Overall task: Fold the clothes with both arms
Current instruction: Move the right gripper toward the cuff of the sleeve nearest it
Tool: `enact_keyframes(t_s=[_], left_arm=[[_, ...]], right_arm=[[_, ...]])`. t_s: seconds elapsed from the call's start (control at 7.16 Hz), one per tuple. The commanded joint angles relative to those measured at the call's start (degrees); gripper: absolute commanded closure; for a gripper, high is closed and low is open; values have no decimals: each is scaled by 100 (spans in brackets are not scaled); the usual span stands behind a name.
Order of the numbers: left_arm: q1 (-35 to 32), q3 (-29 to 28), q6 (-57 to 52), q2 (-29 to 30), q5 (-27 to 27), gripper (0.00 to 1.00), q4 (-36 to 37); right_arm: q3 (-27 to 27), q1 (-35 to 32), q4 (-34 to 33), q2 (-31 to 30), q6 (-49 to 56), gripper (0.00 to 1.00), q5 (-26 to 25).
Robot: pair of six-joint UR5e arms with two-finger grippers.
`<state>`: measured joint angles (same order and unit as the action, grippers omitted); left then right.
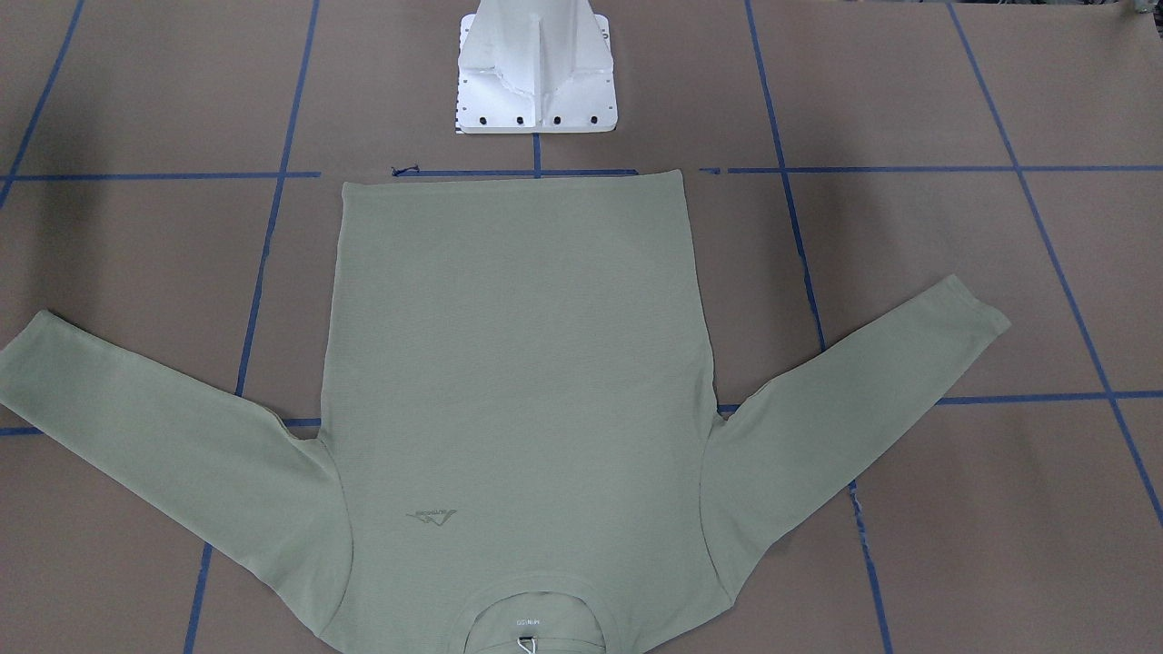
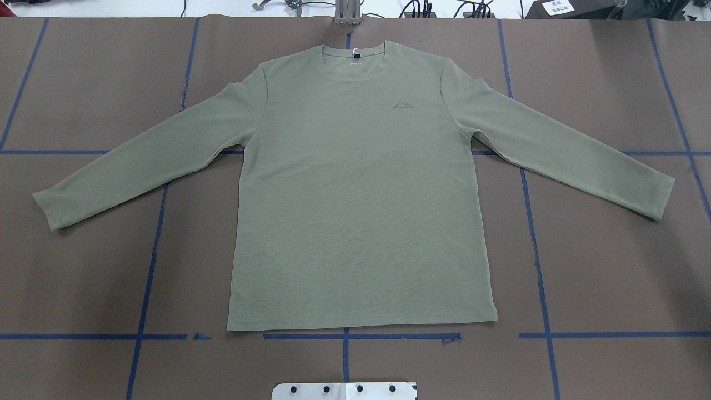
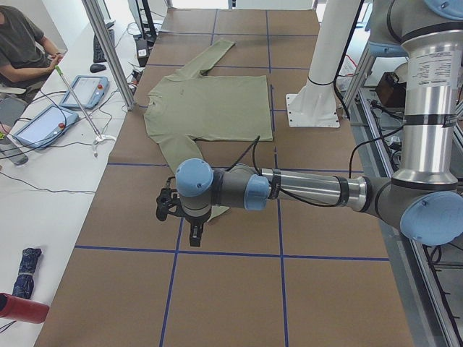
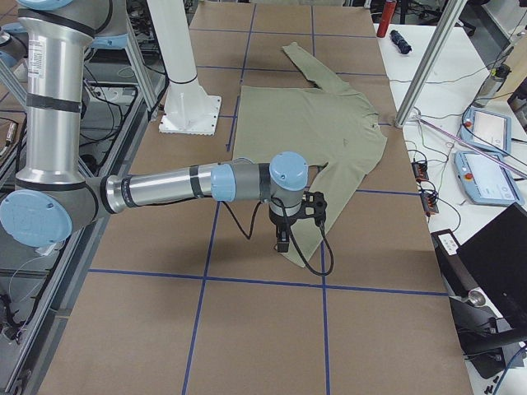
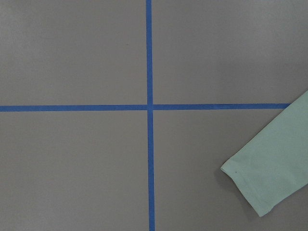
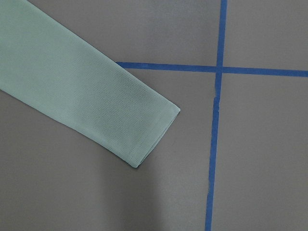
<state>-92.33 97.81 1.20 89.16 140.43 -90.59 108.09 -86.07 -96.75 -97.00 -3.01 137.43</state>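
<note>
Bright even light, soft shadows, sharp

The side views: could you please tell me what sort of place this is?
Most likely a robotics lab: a left arm and right arm over a tape-gridded table, with teach pendants on the side bench.

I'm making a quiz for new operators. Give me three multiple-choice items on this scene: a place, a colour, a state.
1. Where is the collar of the shirt?
A) near the table's far edge, away from the white base
B) beside the white base
C) hanging over the table's side

2. What colour are the tape lines?
A) red
B) blue
C) yellow

3. How does the shirt lie?
A) folded in half
B) crumpled
C) spread flat, sleeves out

1 A: the overhead view shows the collar opposite the base.
2 B: the grid is blue on brown.
3 C: the body lies flat, with both sleeves stretched sideways.
</note>
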Motion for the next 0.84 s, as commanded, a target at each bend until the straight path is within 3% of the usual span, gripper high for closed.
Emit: enact_keyframes(t_s=[0.0,0.7], left_arm=[[4,45,12,31,28,0,41],[31,247,4,-127,37,0,-64]], right_arm=[[-120,11,7,40,-7,0,-14],[-252,63,16,93,-7,0,178]])
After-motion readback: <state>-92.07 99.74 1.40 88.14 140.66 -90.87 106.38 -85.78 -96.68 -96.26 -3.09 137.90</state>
